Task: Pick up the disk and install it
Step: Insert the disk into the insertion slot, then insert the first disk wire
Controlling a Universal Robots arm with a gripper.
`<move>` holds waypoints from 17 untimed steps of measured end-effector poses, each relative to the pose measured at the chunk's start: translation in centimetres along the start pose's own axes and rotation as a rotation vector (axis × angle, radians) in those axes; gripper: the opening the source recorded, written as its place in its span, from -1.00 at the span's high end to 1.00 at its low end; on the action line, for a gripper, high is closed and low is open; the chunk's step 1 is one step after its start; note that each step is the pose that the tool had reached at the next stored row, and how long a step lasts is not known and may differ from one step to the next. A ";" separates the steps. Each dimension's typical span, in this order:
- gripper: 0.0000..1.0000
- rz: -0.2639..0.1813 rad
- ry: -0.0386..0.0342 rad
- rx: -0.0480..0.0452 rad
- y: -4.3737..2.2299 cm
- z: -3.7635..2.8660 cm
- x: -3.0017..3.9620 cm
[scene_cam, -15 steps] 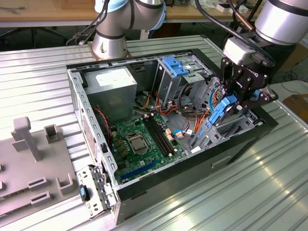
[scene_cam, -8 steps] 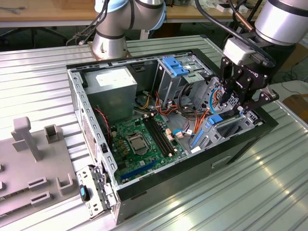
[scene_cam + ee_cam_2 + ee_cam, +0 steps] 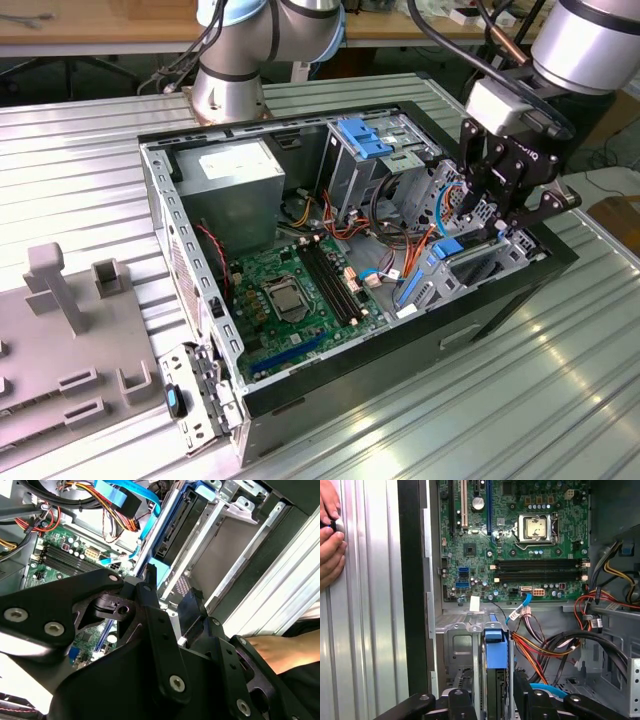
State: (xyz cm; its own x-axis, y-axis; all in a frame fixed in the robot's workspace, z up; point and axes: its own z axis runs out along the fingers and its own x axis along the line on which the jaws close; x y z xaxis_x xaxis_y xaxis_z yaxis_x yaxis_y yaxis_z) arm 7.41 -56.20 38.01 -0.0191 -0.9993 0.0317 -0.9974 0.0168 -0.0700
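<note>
1. From where I stand this is the install step. In the exterior view the end effector (image 3: 495, 205) hangs low over the drive bay (image 3: 480, 255), at about three o'clock of the open computer case (image 3: 480, 310).
2. The disk (image 3: 497, 655) stands on edge inside that bay, its blue plastic end facing the end effector. In the second wrist view it shows as a dark slab between the silver bay walls.
3. The end effector sits right at the disk's end. I cannot tell whether it is clamped on the disk or only close around it.
4. The pick-up looks done. I cannot see whether the disk is pushed fully home.
5. As I judge it, seating calls for the disk to stay square to the bay walls. It also needs to keep off the cables (image 3: 545, 650), an orange, red and black bundle lying just beside the bay, and off the pale blue data cable (image 3: 520, 611) near them.
6. A person's hand (image 3: 330, 530) rests on the ribbed table (image 3: 560, 400) just outside the case wall, so that side needs care.
7. The power supply box (image 3: 235, 170), at about eleven o'clock of the case, has a white label (image 3: 232, 160) whose print I cannot read.
8. A small white tag (image 3: 475, 603) at the edge of the motherboard (image 3: 290, 290) looks blank, and the board's own markings are too fine to read.
</note>
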 end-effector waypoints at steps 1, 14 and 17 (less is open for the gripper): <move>0.11 0.000 0.0000 0.0000 -0.01 0.00 0.00; 0.79 0.000 0.0000 0.0000 -0.12 0.01 0.00; 0.79 0.000 0.0000 0.0000 -0.13 0.01 0.00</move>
State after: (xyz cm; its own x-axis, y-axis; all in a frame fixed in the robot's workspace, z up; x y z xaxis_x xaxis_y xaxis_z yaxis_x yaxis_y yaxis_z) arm 7.55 -56.21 38.02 -0.0190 -0.9993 0.0317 -0.9974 0.0168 -0.0700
